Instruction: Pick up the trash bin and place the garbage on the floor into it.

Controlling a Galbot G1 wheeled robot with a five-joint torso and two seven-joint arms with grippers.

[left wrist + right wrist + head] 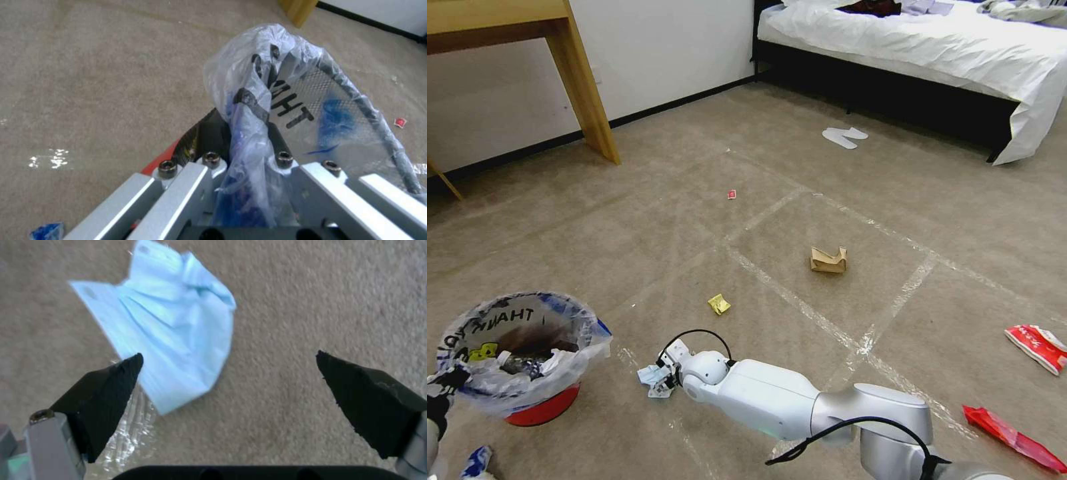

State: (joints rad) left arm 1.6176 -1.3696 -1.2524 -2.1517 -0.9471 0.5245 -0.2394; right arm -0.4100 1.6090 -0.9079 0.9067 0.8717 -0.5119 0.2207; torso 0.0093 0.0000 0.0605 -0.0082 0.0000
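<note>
The right gripper [229, 373] has wide jaws over the crumpled face mask; the left gripper [247, 166] jaws clamp the trash bin [527, 360] rim.

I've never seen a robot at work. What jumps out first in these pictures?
The right gripper hangs open just above a crumpled pale-blue face mask on the carpet. Beside it, the left gripper is clamped on the rim of the red trash bin, whose "THANK YOU" bag already holds some litter. Farther out lie a brown paper bag, a yellow scrap and red wrappers.
</note>
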